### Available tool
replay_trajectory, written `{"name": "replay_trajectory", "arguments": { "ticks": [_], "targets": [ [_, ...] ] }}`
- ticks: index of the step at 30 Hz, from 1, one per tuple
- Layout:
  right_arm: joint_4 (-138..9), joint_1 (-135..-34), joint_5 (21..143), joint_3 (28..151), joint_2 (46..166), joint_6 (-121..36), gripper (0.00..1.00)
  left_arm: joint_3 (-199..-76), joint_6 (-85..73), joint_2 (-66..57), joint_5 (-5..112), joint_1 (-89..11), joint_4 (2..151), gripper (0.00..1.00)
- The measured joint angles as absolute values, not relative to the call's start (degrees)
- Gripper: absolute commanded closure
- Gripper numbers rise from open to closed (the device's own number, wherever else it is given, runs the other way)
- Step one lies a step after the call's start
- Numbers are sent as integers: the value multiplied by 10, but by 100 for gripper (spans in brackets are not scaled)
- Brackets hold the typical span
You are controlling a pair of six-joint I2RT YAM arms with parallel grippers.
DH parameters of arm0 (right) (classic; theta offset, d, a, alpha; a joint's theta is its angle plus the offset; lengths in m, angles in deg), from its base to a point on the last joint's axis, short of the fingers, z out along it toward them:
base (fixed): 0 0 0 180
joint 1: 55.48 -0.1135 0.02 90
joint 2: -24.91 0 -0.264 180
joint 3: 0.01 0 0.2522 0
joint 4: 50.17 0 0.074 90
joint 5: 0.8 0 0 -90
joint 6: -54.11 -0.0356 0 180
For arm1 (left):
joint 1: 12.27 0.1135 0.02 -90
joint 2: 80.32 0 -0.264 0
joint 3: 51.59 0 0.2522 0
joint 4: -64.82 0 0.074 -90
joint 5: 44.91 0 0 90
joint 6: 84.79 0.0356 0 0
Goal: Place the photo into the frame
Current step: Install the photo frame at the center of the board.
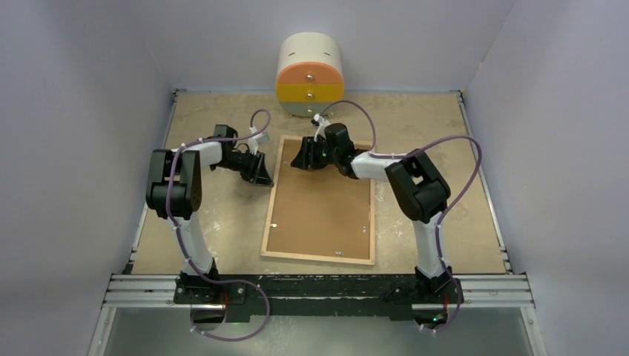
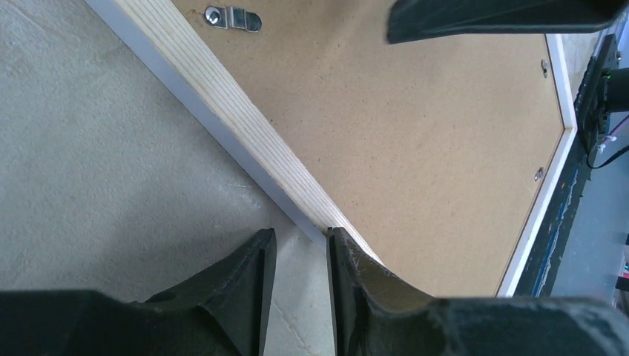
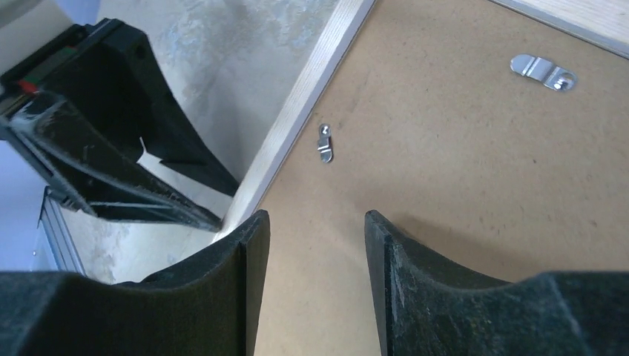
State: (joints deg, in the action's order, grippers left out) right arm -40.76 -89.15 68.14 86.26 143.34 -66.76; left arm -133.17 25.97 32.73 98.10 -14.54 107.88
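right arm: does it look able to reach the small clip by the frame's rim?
Likely yes. The right gripper is open over the backing board, the clip bare just ahead of it; the left gripper is aside, at the frame rim.

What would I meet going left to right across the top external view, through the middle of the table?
left arm's elbow → left gripper → frame → right arm's elbow. The right gripper hangs over the frame, so it is left out.

Pale grey walls [image 1: 81, 89] enclose the tan table [image 1: 423, 119] on three sides. A round drawer unit [image 1: 309, 74] stands at the table's far edge.
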Motion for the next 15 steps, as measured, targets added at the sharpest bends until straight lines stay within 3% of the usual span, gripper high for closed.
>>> {"name": "replay_trajectory", "arguments": {
  "ticks": [15],
  "targets": [
    [-406,-892,653,984,1545,-672,57,-1332,259,336,1002,-142,1076,73]
  ]
}}
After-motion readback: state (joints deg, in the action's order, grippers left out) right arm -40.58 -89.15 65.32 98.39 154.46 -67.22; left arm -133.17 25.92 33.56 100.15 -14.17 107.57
